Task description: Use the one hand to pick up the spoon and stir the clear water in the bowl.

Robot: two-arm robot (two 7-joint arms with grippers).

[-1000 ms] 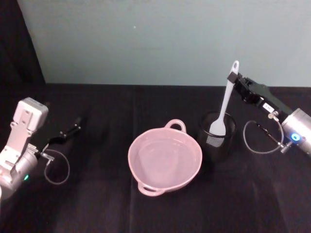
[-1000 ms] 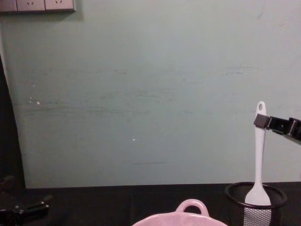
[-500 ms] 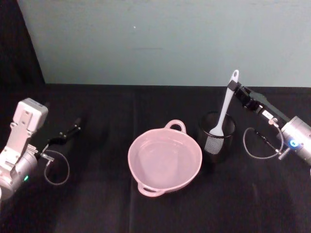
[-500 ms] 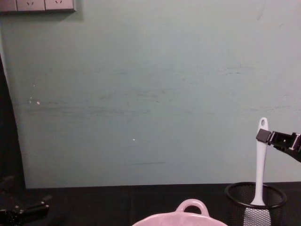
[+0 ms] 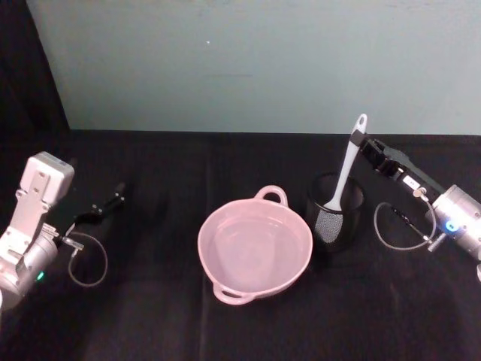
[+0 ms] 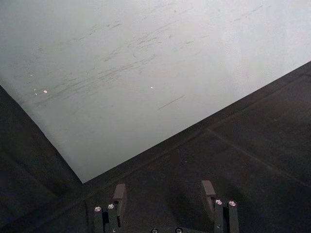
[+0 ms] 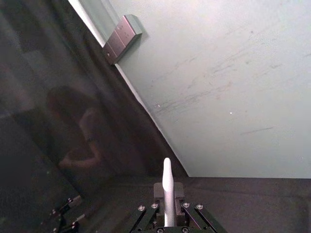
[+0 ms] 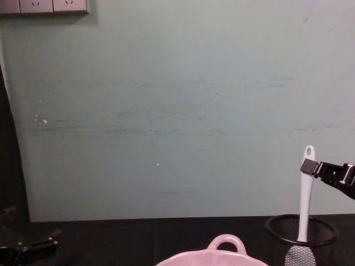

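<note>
Pale green wall (image 5: 248,60) behind, with a grey socket plate (image 8: 44,5) at its upper edge in the chest view. Black table (image 5: 165,316) across the foreground. Wide pale pink bowl (image 5: 255,245) near the table's middle, clear water inside, one loop handle toward the wall and another toward the robot. Left arm's white and silver wrist (image 5: 30,218) at the table's left edge, well apart from the bowl. Right arm's silver wrist (image 5: 460,218) with a blue light at the table's right side. Black wire-mesh cup (image 5: 335,210) just right of the bowl, upright. Right gripper (image 5: 361,141) above and just behind the cup, fingers clenched on the white spoon (image 5: 344,169) high on the handle, just below the holed end. Spoon nearly upright, blade down inside the cup, handle tip poking above the fingers. Left gripper (image 5: 114,198) low over the table at far left, fingers (image 6: 119,192) spread apart, nothing between them.
</note>
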